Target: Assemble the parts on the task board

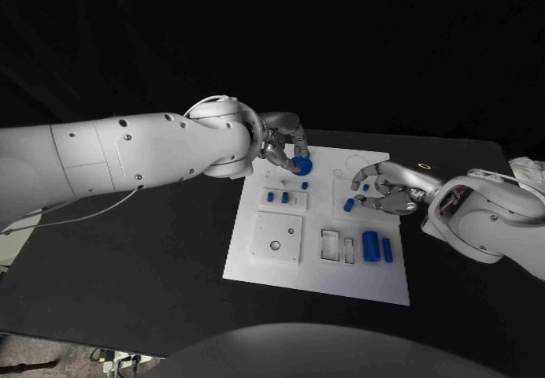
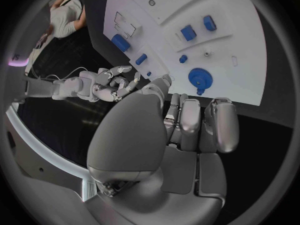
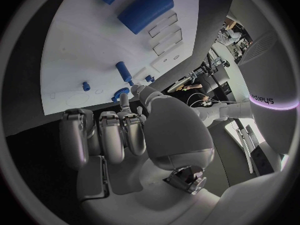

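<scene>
Board: I see the white board [image 1: 272,260] mid-table, long side running away from me, blue parts scattered over it.

Left hand: my left hand [image 1: 282,142] is over the board's far-left corner, fingertips down at the blue gear [image 1: 301,164]. From the head view it looks pinched on the gear; in the left wrist view the gear [image 2: 199,78] sits flat on the board just past the fingertips, so I cannot tell whether it is grasped or only touched.

Right hand: my right hand [image 1: 386,189] hovers over the board's right half, fingers curled loosely and apart, nothing in them — released, as far as I can judge.

Parts near the right hand: a small peg [image 1: 349,205] lies just under the fingertips, long axis roughly along the board's long side; the right wrist view shows the peg [image 3: 124,71] just ahead of the fingers.

Other parts: a big cylinder [image 1: 370,242] and a slimmer one [image 1: 387,250] lie side by side nearer me, well apart from both hands, axes along the board's length.

Key relation: the gear lies directly below the left fingertips and well away from the right hand — I'd judge the next move is the left's, seating the gear.
</scene>
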Controlling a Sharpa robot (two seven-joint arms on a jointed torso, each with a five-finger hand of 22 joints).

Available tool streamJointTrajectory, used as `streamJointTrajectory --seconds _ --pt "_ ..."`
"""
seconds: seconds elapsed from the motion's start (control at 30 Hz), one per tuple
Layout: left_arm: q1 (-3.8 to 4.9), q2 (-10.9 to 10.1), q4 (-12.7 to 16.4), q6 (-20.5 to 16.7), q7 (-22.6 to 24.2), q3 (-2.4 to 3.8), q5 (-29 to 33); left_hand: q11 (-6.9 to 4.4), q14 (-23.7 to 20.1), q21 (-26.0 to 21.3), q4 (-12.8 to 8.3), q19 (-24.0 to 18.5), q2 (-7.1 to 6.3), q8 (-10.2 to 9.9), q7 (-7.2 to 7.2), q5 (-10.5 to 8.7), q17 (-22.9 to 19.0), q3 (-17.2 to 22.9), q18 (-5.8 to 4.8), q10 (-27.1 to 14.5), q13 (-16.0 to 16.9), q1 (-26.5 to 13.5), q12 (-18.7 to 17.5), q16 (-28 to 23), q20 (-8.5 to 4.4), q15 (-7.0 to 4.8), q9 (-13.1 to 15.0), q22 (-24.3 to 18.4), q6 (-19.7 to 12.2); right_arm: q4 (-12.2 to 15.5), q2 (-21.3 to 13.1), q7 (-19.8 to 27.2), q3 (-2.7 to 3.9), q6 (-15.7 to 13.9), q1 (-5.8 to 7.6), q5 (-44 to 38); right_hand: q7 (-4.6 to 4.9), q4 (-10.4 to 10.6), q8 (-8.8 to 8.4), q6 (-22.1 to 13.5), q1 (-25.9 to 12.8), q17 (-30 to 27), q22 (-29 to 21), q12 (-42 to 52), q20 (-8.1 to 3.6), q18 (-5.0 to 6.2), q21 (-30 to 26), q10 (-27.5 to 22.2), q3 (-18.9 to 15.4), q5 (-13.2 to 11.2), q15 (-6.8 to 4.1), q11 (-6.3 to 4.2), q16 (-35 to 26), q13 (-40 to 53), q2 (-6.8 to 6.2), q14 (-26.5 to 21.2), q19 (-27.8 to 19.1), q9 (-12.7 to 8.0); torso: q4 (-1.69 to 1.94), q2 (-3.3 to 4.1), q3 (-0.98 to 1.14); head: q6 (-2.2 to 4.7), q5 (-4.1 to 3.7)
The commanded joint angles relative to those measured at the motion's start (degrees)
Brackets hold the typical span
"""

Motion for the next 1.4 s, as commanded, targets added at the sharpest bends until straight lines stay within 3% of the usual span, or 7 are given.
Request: streamJointTrajectory --seconds 0.03,0.23,0.47,0.53,0.7,0.93,1.4 --pt "-1.31 1.26 -1.3 -8.11 12.1 -0.1 -17.48 -2.41 2.81 1.78 -0.15 2.16 -0.6 -1.15 -2.17 0.63 -3.82 -0.62 -0.46 3.66 -8.8 1.48 -4.94 -1.9 -2.35 -2.49 -5.26 11.29 3.05 0.92 -0.93 5.52 -0.02 -6.33 -0.23 0.86 -0.27 0.22 0.35 0.73 -0.67 15.09 13.57 0.01 -0.22 -1.42 2.36 5.96 -0.87 -1.33 -0.48 -0.64 0.2 15.06 -0.02 5.98 2.93 -0.12 -0.12 0.38 -0.23 0.0 -0.64" --pt "-2.89 3.39 -3.3 -8.78 14.06 -0.21 -22.84 -2.67 3.65 2.57 -0.59 2.86 -0.61 -1.0 -2.65 2.31 -5.92 -0.61 -0.83 7.22 -15.6 2.83 -7.48 -2.57 -2.71 -2.88 -9.86 11.58 3.58 2.01 -2.48 9.21 -0.03 -11.52 -0.37 1.91 -0.51 0.77 0.35 0.93 -0.79 15.09 14.52 0.01 -0.56 -2.15 4.76 5.96 -1.72 -2.86 -0.79 -0.91 0.2 15.06 -0.19 5.98 5.08 -0.42 -0.34 0.73 -0.25 0.0 -0.84" --pt "-3.34 5.0 -5.05 -9.9 13.74 -0.21 -25.09 -2.38 3.81 2.61 -0.72 3.06 -0.74 -0.66 -2.3 4.36 -7.31 0.51 -0.88 10.68 -21.19 2.91 -8.94 -2.41 -2.63 -2.69 -13.3 11.69 6.15 2.74 -3.47 11.88 -0.03 -14.59 -0.4 2.88 -0.65 0.77 0.47 1.17 -0.36 15.09 14.83 0.01 -0.68 -2.39 5.51 5.96 -1.79 -2.55 -0.9 -1.03 0.2 15.06 -0.07 5.98 5.74 -0.5 -0.59 0.9 -0.11 0.0 -0.6" --pt "-3.39 5.25 -5.4 -9.37 13.36 -0.2 -25.34 -2.24 3.73 2.55 -0.78 3.05 -0.82 -0.36 -2.17 4.95 -7.6 0.81 -0.88 11.37 -22.17 2.8 -9.11 -2.36 -2.56 -2.61 -13.8 11.7 7.23 2.91 -3.67 12.31 -0.03 -14.97 -0.41 3.1 -0.71 0.68 0.48 1.22 0.04 15.09 14.87 0.01 -0.78 -2.42 5.62 5.96 -1.69 -0.81 -0.99 -1.11 0.2 15.06 -0.04 5.98 5.84 -0.59 -0.57 0.9 -0.1 0.0 -0.71" --pt "-3.47 5.6 -5.92 -6.37 12.01 -0.2 -25.89 -2.34 3.52 2.34 -0.55 2.99 -1.05 0.54 -2.43 5.29 -8.12 1.04 -0.84 13.42 -23.95 1.68 -9.04 -2.09 -2.45 -2.63 -14.6 11.7 9.93 3.03 -3.97 13.05 -0.03 -15.45 -0.41 3.86 -0.69 0.81 0.47 1.22 0.03 15.09 14.95 0.01 -0.82 -2.48 5.8 5.96 -1.78 -0.13 -1.01 -1.13 0.2 15.06 -0.1 5.98 6.0 -0.66 -0.65 0.78 -0.14 0.0 -0.79" --pt "-4.04 5.94 -6.68 -2.07 9.47 -0.2 -26.23 -2.2 3.39 2.3 0.31 3.01 -1.48 0.7 -2.99 3.15 -8.5 -1.21 -0.86 14.8 -25.2 -1.69 -8.76 -1.5 -2.22 -2.34 -15.35 11.78 10.86 2.45 -4.12 13.5 -0.03 -15.27 -0.45 4.85 -0.64 1.21 0.41 1.15 -0.34 15.09 15.0 0.01 -0.83 -2.52 5.92 5.96 -2.07 -0.2 -1.01 -1.09 0.2 15.06 -0.19 5.98 6.11 -0.75 -0.77 0.75 -0.17 0.0 -0.98" --pt "-5.05 5.92 -7.89 -2.33 9.33 -0.2 -26.81 -1.84 2.46 1.46 0.12 2.65 -1.09 -0.53 -5.3 3.33 -10.26 -3.45 -0.69 15.17 -24.41 -3.2 -6.73 -1.7 -1.91 -2.04 -16.48 11.63 8.67 1.22 -3.89 13.27 -0.04 -14.32 -0.95 5.14 -0.69 1.59 0.46 1.35 -0.2 15.09 14.96 0.01 -0.84 -2.49 5.83 5.96 -1.97 1.4 -1.0 -1.1 0.2 15.06 0.12 5.98 6.02 -0.9 -0.58 0.81 -0.13 0.0 -0.96"
